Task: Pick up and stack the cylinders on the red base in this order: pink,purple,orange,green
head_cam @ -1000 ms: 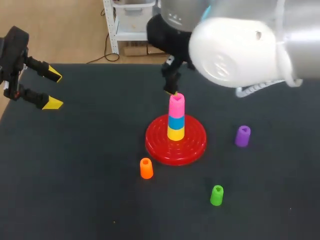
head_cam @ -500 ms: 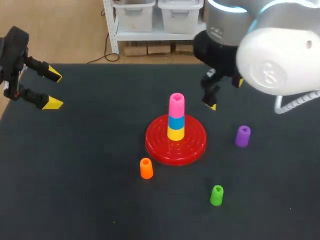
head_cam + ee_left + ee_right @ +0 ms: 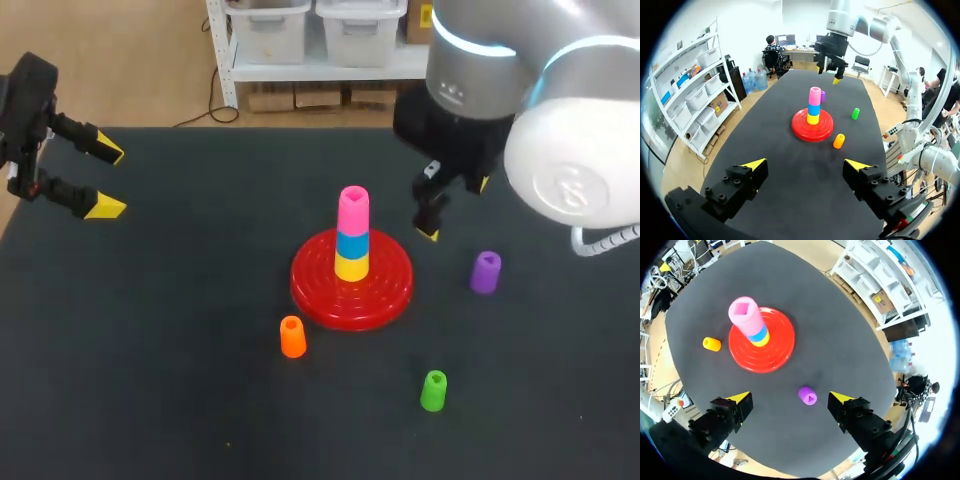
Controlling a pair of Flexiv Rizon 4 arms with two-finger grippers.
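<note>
Hanging wide open above the purple cylinder (image 3: 808, 395), my right fingers (image 3: 739, 398) aim at it — the pink cylinder (image 3: 745, 312) already tops the red base (image 3: 777, 352), so I think purple comes next.

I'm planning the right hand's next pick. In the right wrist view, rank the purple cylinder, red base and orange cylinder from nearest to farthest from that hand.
1. The purple cylinder: on the table just ahead of the right hand.
2. The red base: farther ahead, mid-table.
3. The orange cylinder: farthest, off to the base's side.
</note>
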